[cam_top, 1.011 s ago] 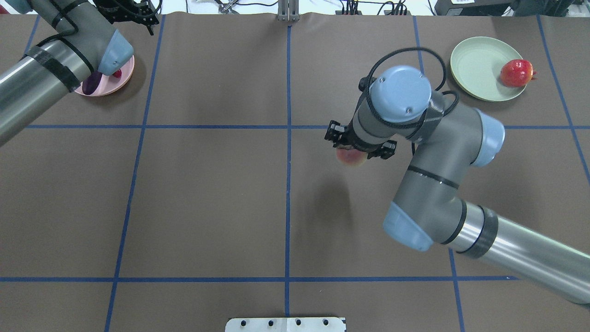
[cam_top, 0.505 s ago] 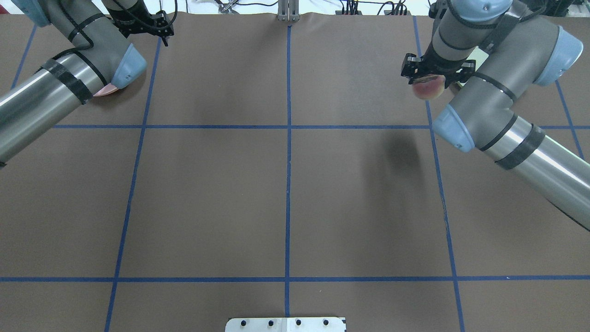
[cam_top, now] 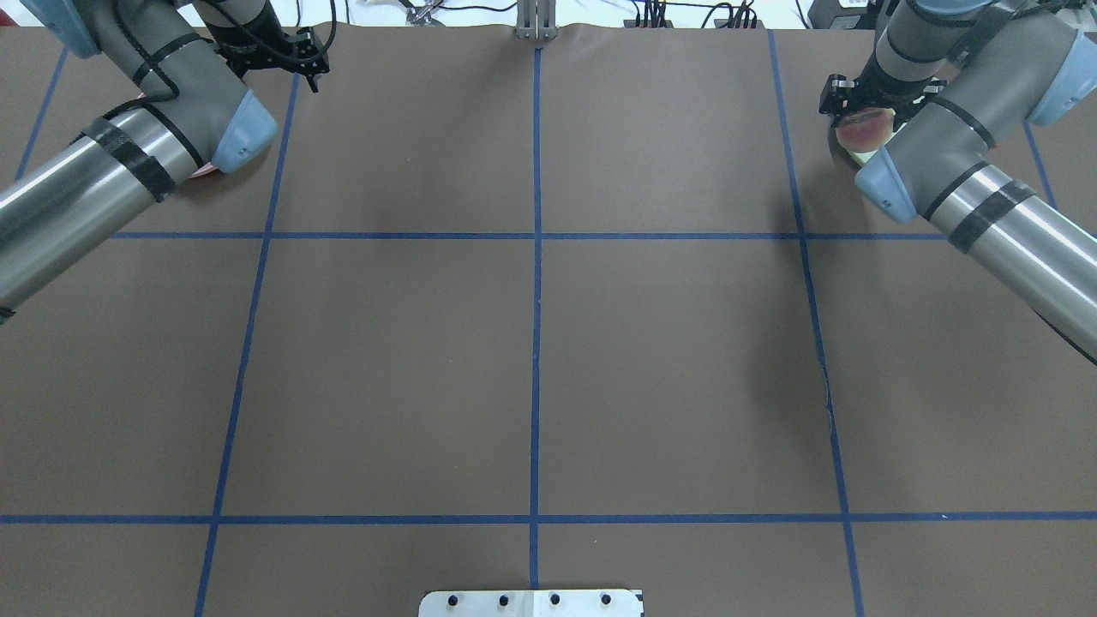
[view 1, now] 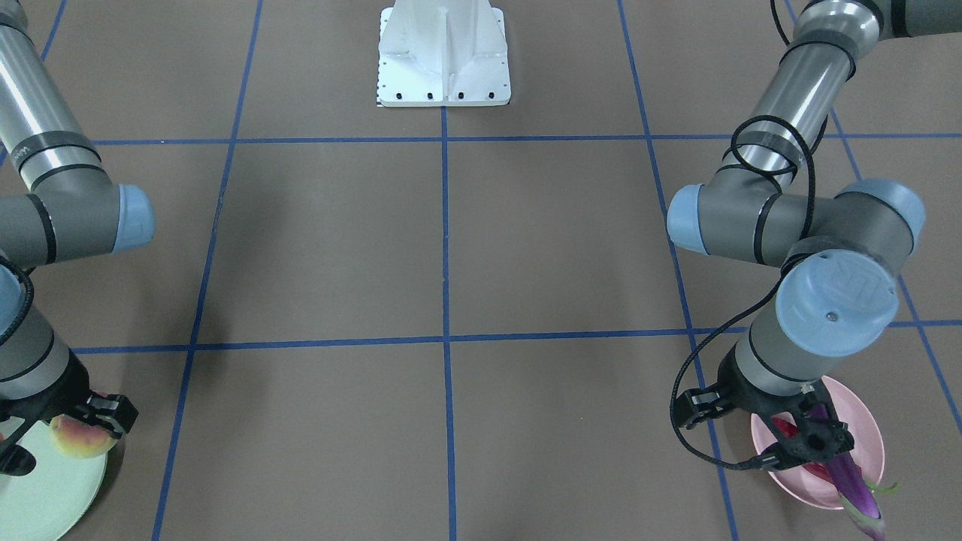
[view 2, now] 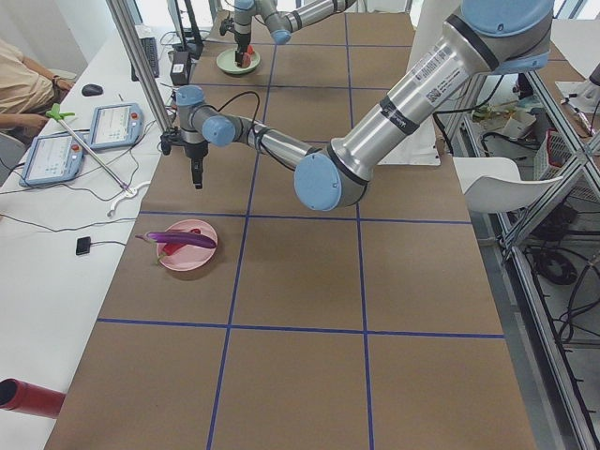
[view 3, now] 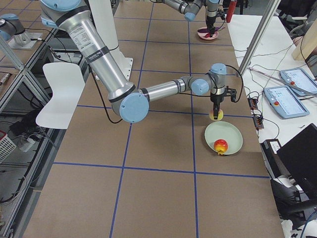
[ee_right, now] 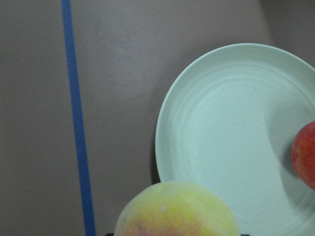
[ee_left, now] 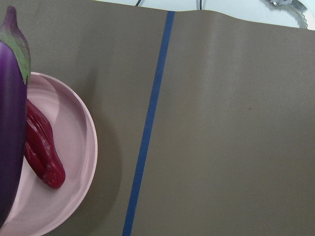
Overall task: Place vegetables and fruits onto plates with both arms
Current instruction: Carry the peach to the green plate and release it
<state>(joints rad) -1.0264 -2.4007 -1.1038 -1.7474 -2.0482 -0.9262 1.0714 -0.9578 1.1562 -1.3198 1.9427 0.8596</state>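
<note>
My right gripper pinches the peach by the 7 o'clock rim of the mint plate to avoid the red fruit at 3 o'clock; my left gripper, spread wide, hangs beside the pink plate.

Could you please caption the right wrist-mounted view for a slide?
A fuzzy yellow-pink round peach at the rim of the pale mint green round plate, which holds a glossy red-orange round fruit.
</note>
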